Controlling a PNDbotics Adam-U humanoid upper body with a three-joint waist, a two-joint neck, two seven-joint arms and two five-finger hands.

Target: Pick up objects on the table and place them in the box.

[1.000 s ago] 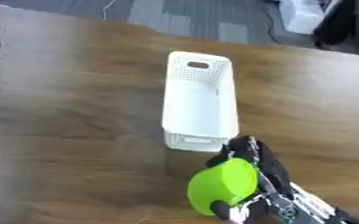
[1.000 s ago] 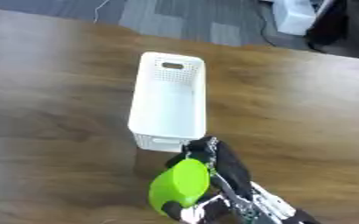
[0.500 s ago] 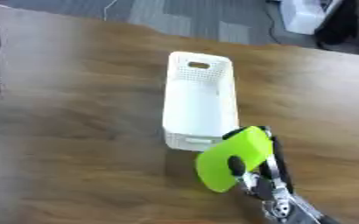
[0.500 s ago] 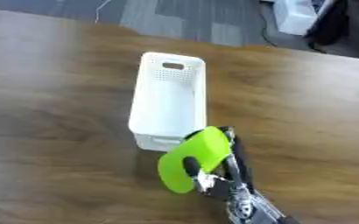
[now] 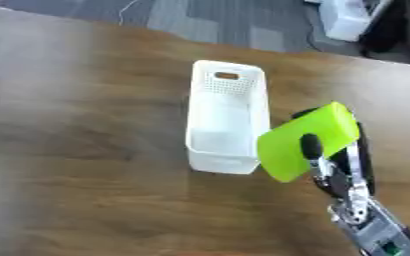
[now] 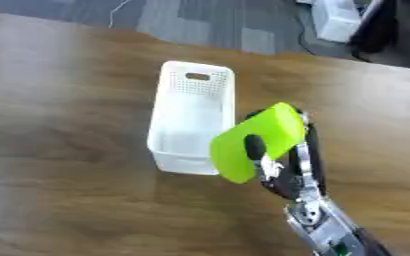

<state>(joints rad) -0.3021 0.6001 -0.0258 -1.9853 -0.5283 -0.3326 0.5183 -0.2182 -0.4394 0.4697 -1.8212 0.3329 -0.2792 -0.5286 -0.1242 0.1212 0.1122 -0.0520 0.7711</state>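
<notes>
- wood-grain table (image 5: 86, 150) fills pretty much the whole frame, grey floor along the top edge
- white perforated box (image 5: 227, 116) sits just above the middle, long and narrow, open top
- lime green cup is tilted, right of centre, its lower left corner overlapping the box's near right corner
- right hand (image 5: 335, 162) reaches up from the lower right, thumb and fingers clamped on the green object
- left arm barely shows at the far left edge, can't tell its fingers

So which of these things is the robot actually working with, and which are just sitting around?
Part of the job:
- the lime-green object, held by the right hand, fingers curled round it, beside the box's near right corner
- the white box, looking empty, on the wooden table

Just lying about:
- white equipment on the floor beyond the table
- a cable on the floor
</notes>
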